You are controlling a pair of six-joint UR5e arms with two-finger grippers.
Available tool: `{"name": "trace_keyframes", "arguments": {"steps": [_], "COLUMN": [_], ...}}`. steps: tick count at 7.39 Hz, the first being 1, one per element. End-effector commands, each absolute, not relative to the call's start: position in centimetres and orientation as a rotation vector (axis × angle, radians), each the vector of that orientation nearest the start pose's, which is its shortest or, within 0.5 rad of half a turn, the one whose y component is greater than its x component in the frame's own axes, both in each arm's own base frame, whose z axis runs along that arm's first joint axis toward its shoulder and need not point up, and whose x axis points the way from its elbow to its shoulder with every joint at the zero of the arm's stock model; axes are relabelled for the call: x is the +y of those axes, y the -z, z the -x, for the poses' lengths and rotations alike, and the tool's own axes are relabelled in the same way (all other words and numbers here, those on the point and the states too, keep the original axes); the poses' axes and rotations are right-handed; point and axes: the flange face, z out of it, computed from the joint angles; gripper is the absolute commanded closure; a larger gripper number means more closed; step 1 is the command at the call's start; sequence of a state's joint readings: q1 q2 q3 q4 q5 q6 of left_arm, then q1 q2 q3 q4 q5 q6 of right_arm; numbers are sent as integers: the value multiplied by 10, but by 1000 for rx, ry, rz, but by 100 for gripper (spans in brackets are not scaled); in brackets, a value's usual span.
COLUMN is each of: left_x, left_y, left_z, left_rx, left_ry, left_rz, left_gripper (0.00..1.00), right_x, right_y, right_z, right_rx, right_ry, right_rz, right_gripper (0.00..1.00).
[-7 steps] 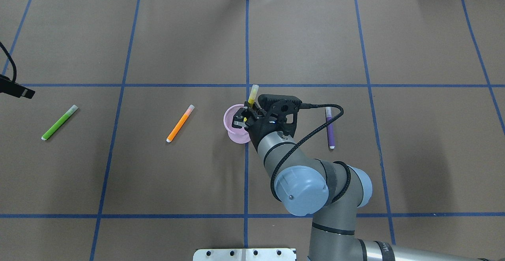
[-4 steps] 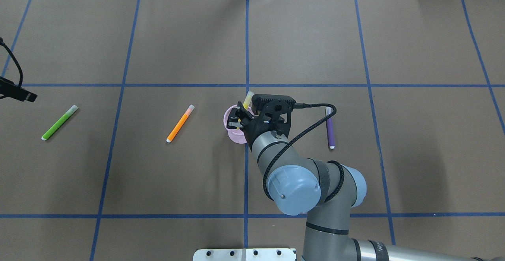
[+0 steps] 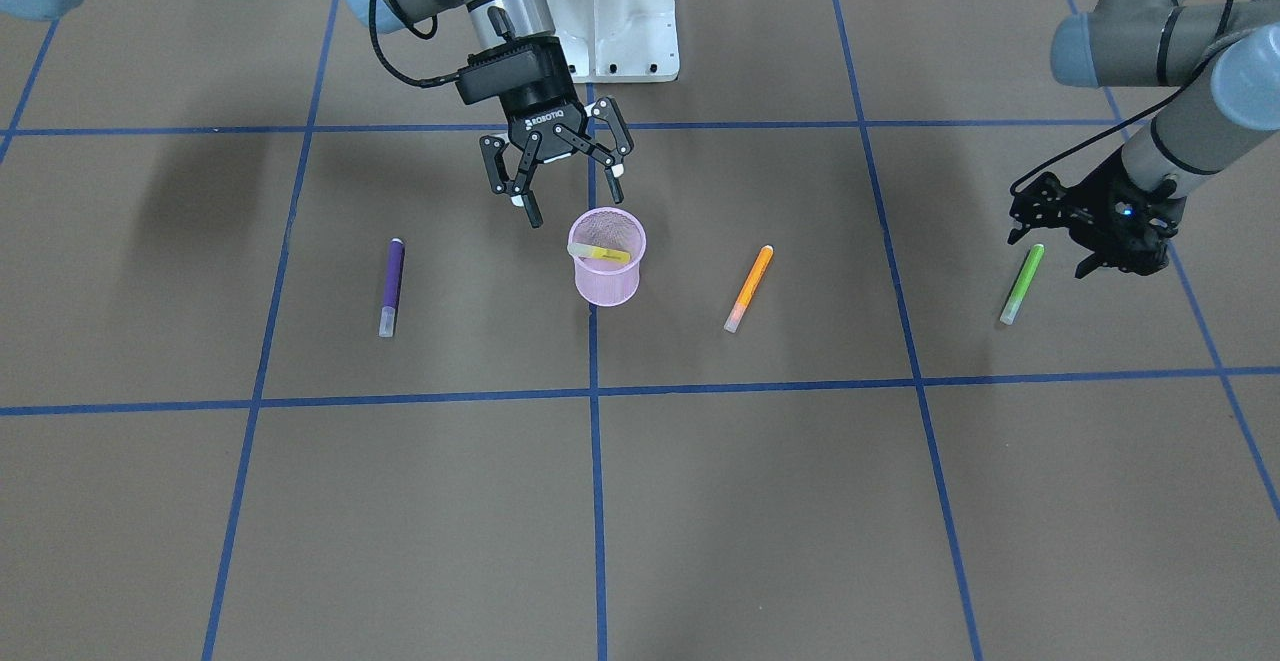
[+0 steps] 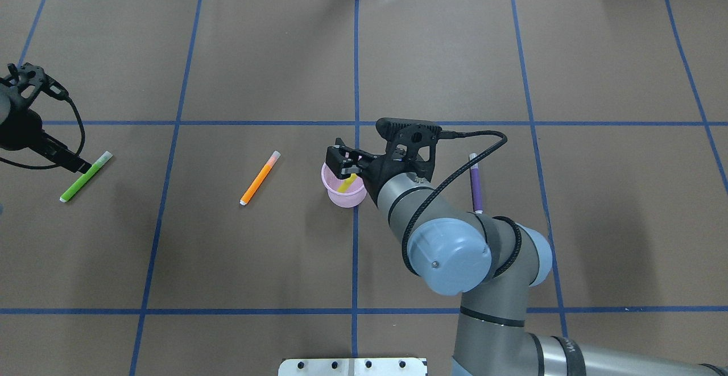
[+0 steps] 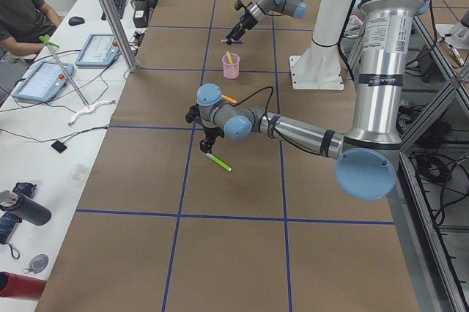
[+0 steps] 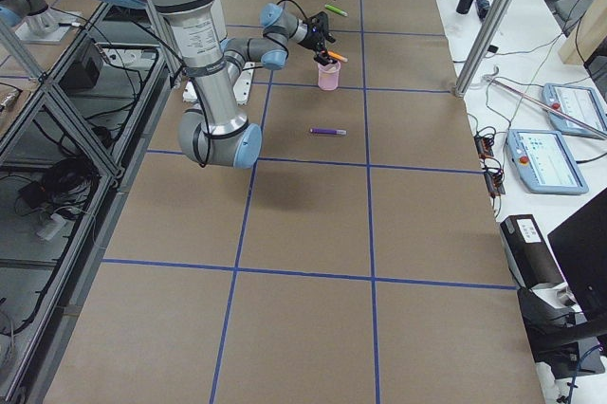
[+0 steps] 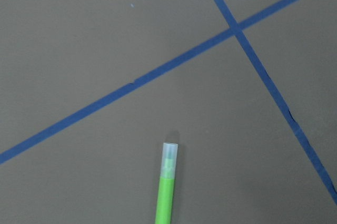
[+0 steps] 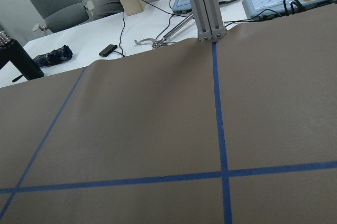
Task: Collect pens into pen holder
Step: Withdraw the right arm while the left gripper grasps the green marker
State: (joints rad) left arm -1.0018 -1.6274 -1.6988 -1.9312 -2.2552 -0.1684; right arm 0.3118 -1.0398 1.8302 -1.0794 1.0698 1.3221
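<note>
Yellow pen half-hidden in pen holder

The right arm reaches to the middle. The right gripper points down at a slant, fingers wide apart. The left gripper hangs low, far out, fingers apart too.

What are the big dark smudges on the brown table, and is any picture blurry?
Front-facing view: the smudges on the brown paper-covered table are soft-edged shadows. Overhead view: one lies beside the grey right arm, probably its shadow. Left wrist view: the green pen with a whitish cap looks sharp.
</note>
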Motion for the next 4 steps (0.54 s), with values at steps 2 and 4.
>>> {"name": "trace_keyframes", "arguments": {"steps": [2,4], "left_x": [-508,-515], "left_y": [-561,-554], "left_z": [-251,-270], "left_rx": [791,778], "left_ry": [-656,-663], "left_rz": [-207,-157], "left_gripper": [17,22], "right_x": [-406,-430], "right_y": [-244,-284], "right_z": [412,361], "right_rx": [-1097,-1085], "right_ry": [-297,-264], "right_rz": [-554,-414], "right_gripper": [1,1]}}
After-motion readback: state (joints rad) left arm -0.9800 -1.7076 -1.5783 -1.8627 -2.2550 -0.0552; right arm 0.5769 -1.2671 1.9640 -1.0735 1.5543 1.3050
